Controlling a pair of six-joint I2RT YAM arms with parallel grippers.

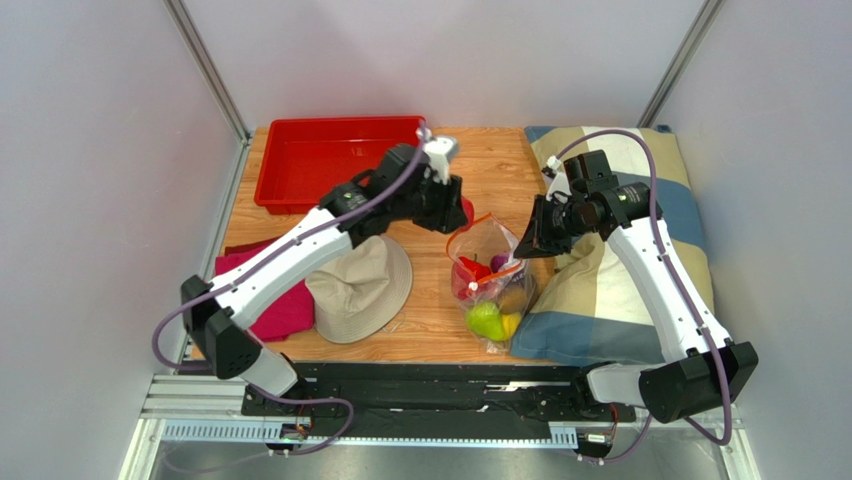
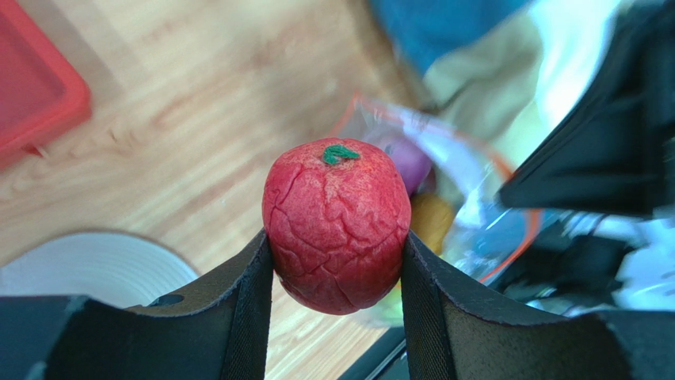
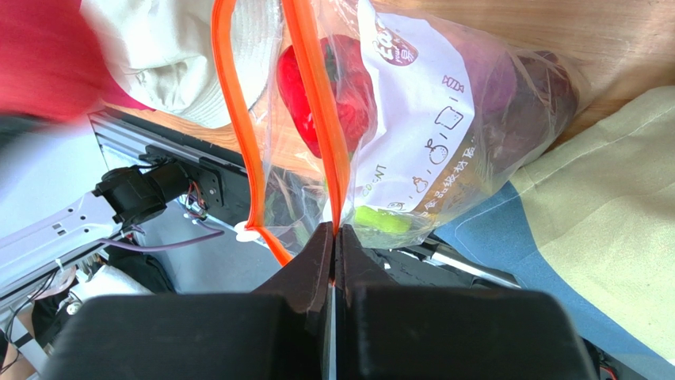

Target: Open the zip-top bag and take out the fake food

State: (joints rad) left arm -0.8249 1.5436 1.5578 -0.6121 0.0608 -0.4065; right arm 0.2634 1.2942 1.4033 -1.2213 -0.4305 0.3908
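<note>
1. Here, the left gripper clamped a round, crack-skinned red foam fruit.
2. The right gripper, closed, pinched the orange zipper strip of the crinkly zip-top bag on the wooden table.

hat and pillow flank zip-top bag

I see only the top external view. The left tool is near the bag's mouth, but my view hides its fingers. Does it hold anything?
Observer: Yes. In the left wrist view the left tool is shut on a red toy fruit with a green mark on top.
Operator: And on the other side?
Observer: There the right tool pinches the orange zipper strip of the zip-top bag.
</note>
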